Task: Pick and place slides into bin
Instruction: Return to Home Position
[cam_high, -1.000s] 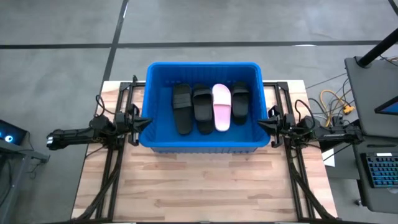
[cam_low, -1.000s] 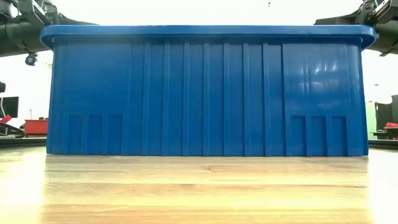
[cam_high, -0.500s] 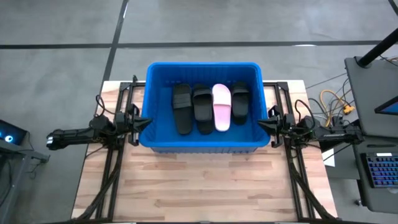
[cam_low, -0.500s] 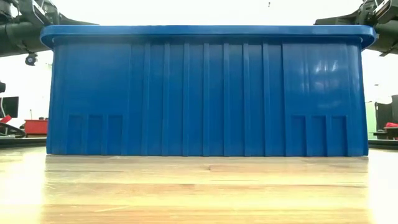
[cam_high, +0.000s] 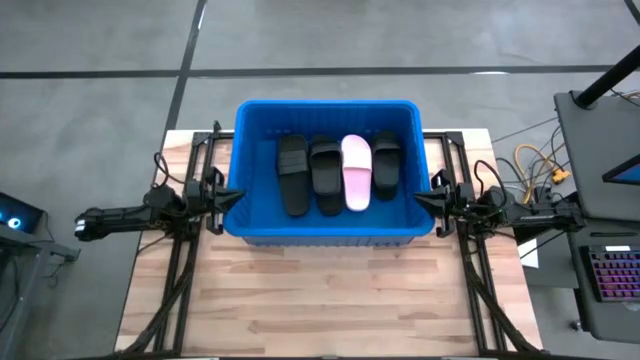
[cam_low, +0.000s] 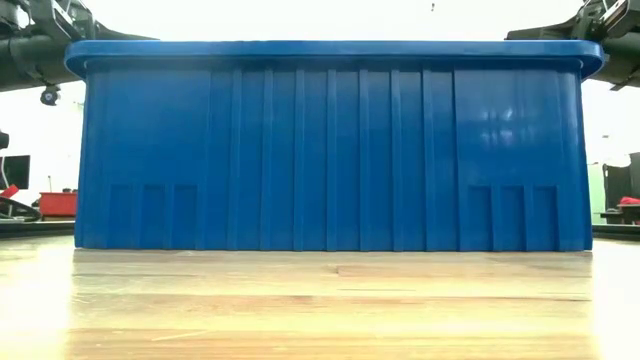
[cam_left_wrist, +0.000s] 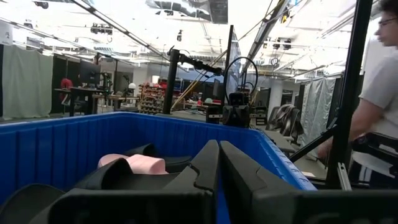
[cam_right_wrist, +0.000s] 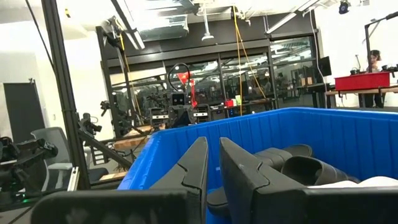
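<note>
Left wrist view shows the left fingers (cam_left_wrist: 202, 171) pressed together with nothing between them, their tips level with the rim of the blue bin (cam_left_wrist: 74, 124). In the right wrist view, the right fingers (cam_right_wrist: 239, 168) are likewise closed and empty, pointing at the opposite end wall of the bin. From above, each set of fingers reaches just over the rim at one short end of the bin, left (cam_high: 228, 196) and right (cam_high: 418, 200), facing the other across it.

Inside the bin lie four slides side by side on the floor: three black slides (cam_high: 291, 175) and one pale pink slide (cam_high: 356, 172), the pink one third from the left arm's side. No slide shows on the wooden desk (cam_high: 320, 300).

By my reading, the sorting is done and only the retreat to rest is left, if it is not already finished. To do it well, each arm should draw straight back from the bin wall rather than swing sideways, since the tips stand so near the rim that a sweep could knock the bin. The fingers should be closed throughout and the motion slow and level. A person (cam_left_wrist: 379, 81) stands beyond the desk in the left wrist view, so the arms should stay within their own frames.
</note>
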